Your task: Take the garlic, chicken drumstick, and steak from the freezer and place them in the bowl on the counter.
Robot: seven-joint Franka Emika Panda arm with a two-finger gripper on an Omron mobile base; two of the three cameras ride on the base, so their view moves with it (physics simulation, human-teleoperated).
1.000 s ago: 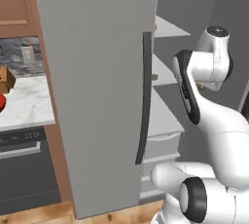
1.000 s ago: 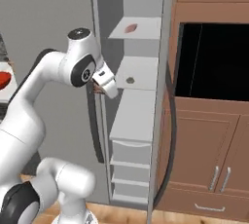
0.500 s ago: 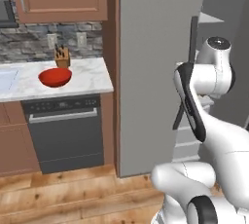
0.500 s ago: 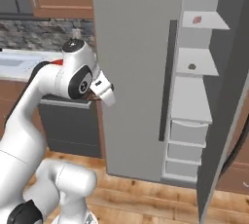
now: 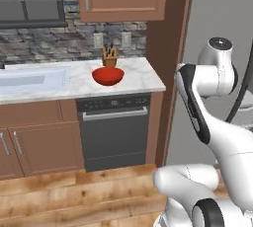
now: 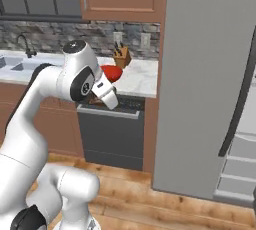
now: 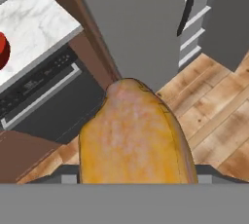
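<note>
You see the tall matte grey freezer point(image 6: 210, 74) on the right side of the right base view, with its long dark handle near the picture edge and white shelves behind it. To its left runs the white marble surface with grey veins point(image 5: 138, 75), over brown cabinets and a black oven point(image 5: 113, 132). On this surface stands the wide glossy red bowl point(image 5: 107, 75), just in front of the brown wooden knife block point(image 5: 109, 57); from these views I cannot tell what already lies in it.

In the hand view a golden-brown, rounded chicken drumstick point(image 7: 131, 140) sits between the fingers and hangs in the air over the wooden floor point(image 7: 214, 121). The tool point(image 6: 99, 100) is clamped on this drumstick, with the jaws set wide around it. In the right base view the tool hangs in front of the oven, below the edge of the surface and well apart from the bowl.

I judge that the step in hand is the carrying of the drumstick to the bowl. For the next move you need to lift the tool above the edge of the surface, bring it over the middle of the bowl, lower it, and only then let the jaws go apart. Keep the arm away from the knife block.
</note>
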